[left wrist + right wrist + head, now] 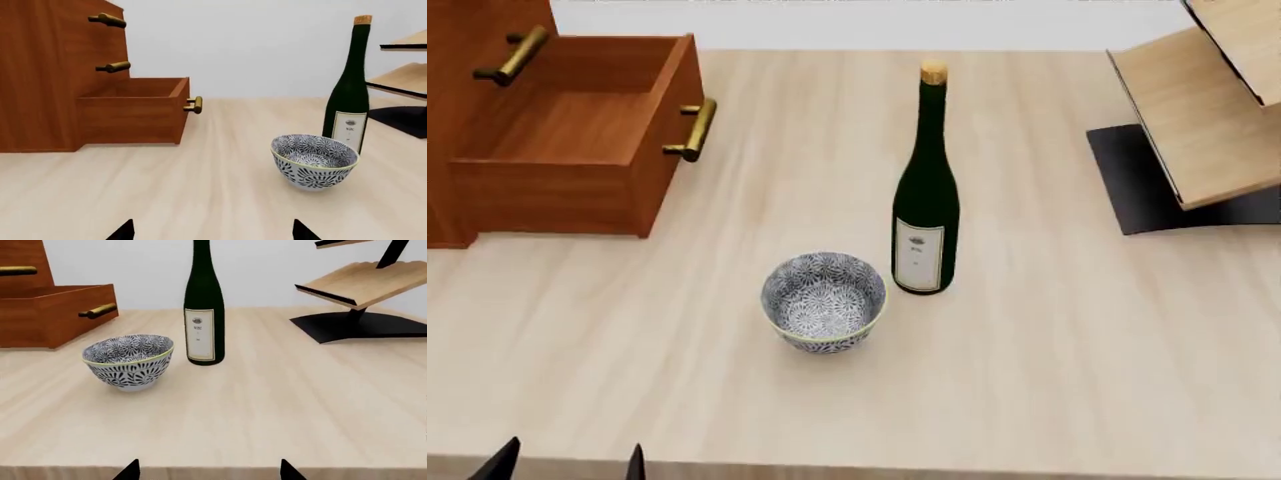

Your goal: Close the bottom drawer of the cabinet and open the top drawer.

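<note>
- At the table's (1068, 380) far left corner stands the cabinet (40, 75), its bottom drawer (567, 150) pulled well out and showing an empty inside, brass handle (694, 130) facing the open table.
- The top drawer (93, 20) sits flush, to judge by its handle (108, 20) in the left wrist view; the middle handle (113, 66) lines up just below it.
- The left pincer (213, 232) shows only two dark tips at the near table edge, spread wide and holding nothing; the right pincer (208, 471) looks the same, wide and empty.
- I'd say the step in hand is the reach to the bottom drawer, and the left arm is the nearer one.
- To do it well, push flat on the drawer front beside the handle, straight along the slide, so the box doesn't skew.
- Keep the arm left of the patterned bowl (823, 300) and the tall wine bottle (926, 200), which stand just beside each other mid-table; the bottle looks easy to topple.
- The table is pale wood grain, smooth and mostly bare.
- On the right stands a tiered wooden shelf rack (363, 282) on a black base (353, 325), well apart from the cabinet; behind is a plain light wall.
</note>
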